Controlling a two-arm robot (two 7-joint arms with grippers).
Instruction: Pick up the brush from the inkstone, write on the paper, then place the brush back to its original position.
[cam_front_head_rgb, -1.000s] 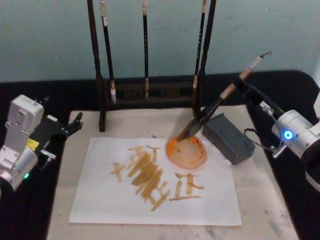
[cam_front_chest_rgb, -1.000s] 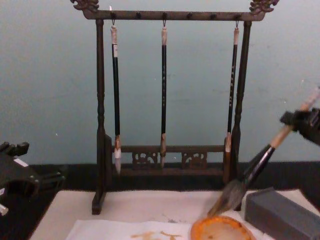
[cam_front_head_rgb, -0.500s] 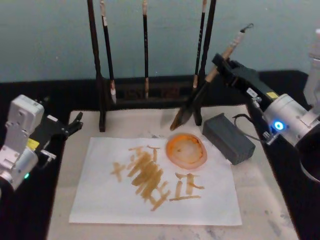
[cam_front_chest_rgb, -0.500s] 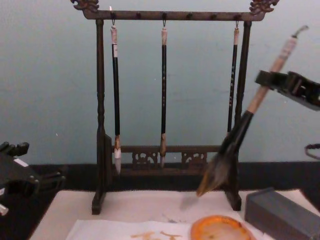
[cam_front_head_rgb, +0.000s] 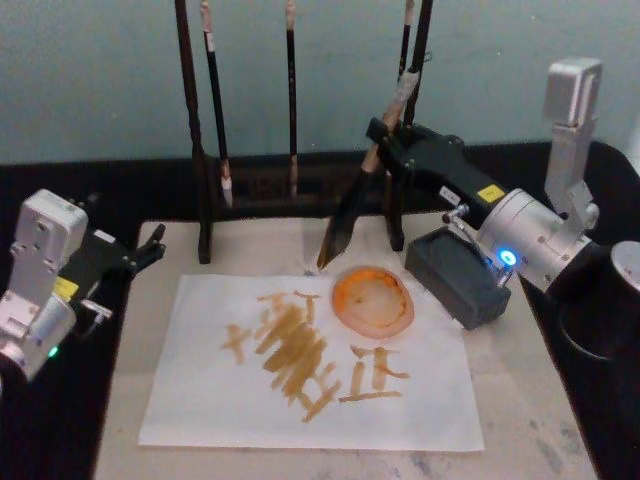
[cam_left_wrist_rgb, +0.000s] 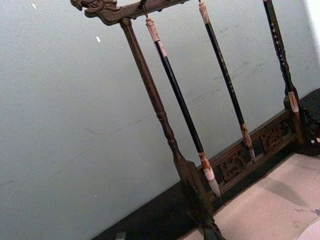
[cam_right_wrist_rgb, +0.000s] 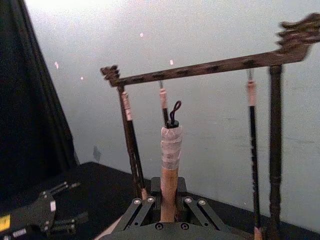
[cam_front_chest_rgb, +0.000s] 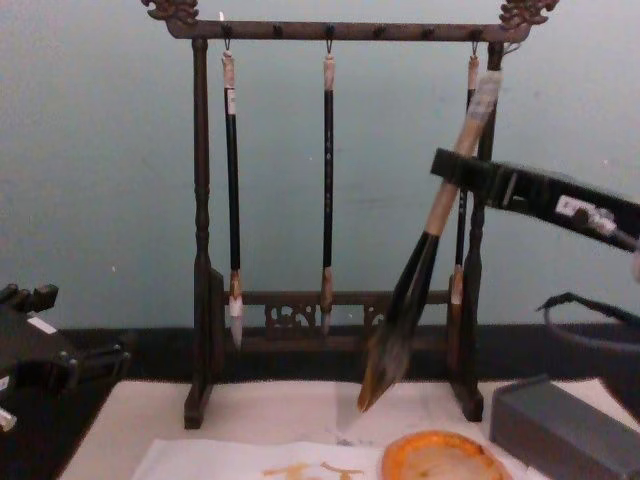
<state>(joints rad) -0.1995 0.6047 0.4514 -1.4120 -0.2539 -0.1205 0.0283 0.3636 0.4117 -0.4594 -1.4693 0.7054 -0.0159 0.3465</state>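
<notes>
The right end effector (cam_front_head_rgb: 380, 140) is clamped narrow on the pale handle of the brush (cam_front_head_rgb: 352, 200) and holds it tilted in the air. The bushy tip hangs over the beige mat (cam_front_head_rgb: 520, 400), between the orange dish (cam_front_head_rgb: 372, 300) and the foot of the brush rack (cam_front_head_rgb: 203, 200), just beyond the far edge of the paper (cam_front_head_rgb: 200, 400). The main hazard looks to be the rack. The handle's top and black loop sit close in front of its right post and the thin brush (cam_front_chest_rgb: 467, 150) hanging there, so a careless swing toward the paper may snag them or rock the rack. A loaded tip may also drip on the mat, and too steep a descent would splay the bristles and blot the strokes. The left end effector (cam_front_head_rgb: 150, 245) sits parked off to the left, beside the mat.
</notes>
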